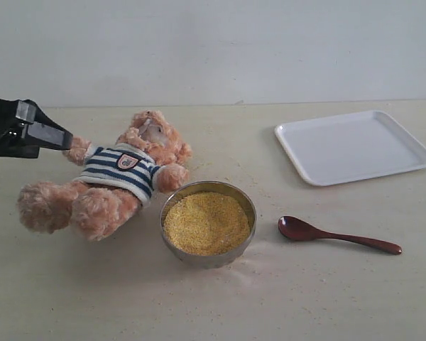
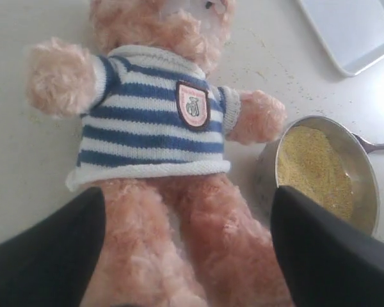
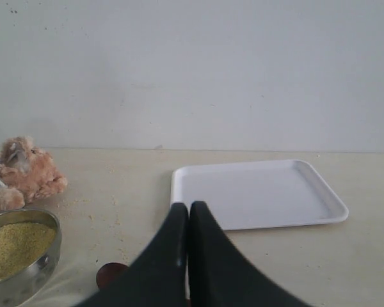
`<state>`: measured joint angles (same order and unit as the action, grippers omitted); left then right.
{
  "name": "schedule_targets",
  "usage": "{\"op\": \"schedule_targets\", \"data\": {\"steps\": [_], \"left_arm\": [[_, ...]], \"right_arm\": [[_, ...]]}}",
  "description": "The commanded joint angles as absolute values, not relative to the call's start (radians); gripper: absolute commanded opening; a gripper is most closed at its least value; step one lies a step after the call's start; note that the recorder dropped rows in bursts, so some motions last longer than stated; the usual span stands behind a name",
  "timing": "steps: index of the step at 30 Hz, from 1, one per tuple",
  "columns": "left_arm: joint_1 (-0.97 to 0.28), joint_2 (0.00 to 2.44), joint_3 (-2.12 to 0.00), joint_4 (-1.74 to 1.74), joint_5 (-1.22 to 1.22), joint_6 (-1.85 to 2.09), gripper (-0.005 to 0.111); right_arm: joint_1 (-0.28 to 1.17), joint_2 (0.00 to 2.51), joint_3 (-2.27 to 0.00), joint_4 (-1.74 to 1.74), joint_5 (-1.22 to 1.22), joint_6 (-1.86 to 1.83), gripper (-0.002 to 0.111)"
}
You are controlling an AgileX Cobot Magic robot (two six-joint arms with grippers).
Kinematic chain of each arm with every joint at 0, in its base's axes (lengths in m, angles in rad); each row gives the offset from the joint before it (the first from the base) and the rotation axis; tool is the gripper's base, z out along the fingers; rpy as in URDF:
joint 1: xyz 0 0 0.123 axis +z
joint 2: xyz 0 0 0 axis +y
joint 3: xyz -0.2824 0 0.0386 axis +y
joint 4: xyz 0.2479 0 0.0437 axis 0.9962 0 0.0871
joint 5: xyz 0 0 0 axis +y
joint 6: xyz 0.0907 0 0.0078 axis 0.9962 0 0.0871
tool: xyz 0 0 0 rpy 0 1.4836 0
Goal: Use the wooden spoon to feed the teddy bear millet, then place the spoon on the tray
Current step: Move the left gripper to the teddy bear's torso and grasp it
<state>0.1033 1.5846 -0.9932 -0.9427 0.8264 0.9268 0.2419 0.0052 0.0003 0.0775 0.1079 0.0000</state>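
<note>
Where the teddy bear [image 1: 121, 174] lies, a bowl [image 1: 211, 261] sits alongside.

Wooden spoon [image 1: 334, 236] lay alone on bare table [image 1: 326, 305], free from above and from the near side, nothing beside the handle end. Tightest spot was the spoon's bowl end, near the steel bowl [image 1: 207, 260] with a small gap. Open strip of table between spoon and tray [image 1: 355, 145], tray surface bare. Teddy bear [image 1: 113, 177] lay left of the steel bowl, one paw just beside the rim, no lane there. Left gripper [image 1: 60, 138], fingers spread wide, crowded the bear's far arm. Right gripper [image 3: 189, 211], fingers pressed together, had nothing between it and the tray
</note>
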Motion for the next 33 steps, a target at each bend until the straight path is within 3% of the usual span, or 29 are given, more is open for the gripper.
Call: {"op": "schedule_targets", "data": {"steps": [1,6,33], "left_arm": [[0.098,1.649,-1.031,-0.966,0.835,0.976,0.073],[0.1,1.674,-1.036,-0.9,0.789,0.976,0.083],[0.096,1.85,-1.059,-1.184,0.707,1.187,0.083]], "right_arm": [[0.239,0.0,0.0,0.076,0.101,0.0,0.0],[0.239,0.0,0.0,0.076,0.101,0.0,0.0],[0.239,0.0,0.0,0.076,0.101,0.0,0.0]]}}
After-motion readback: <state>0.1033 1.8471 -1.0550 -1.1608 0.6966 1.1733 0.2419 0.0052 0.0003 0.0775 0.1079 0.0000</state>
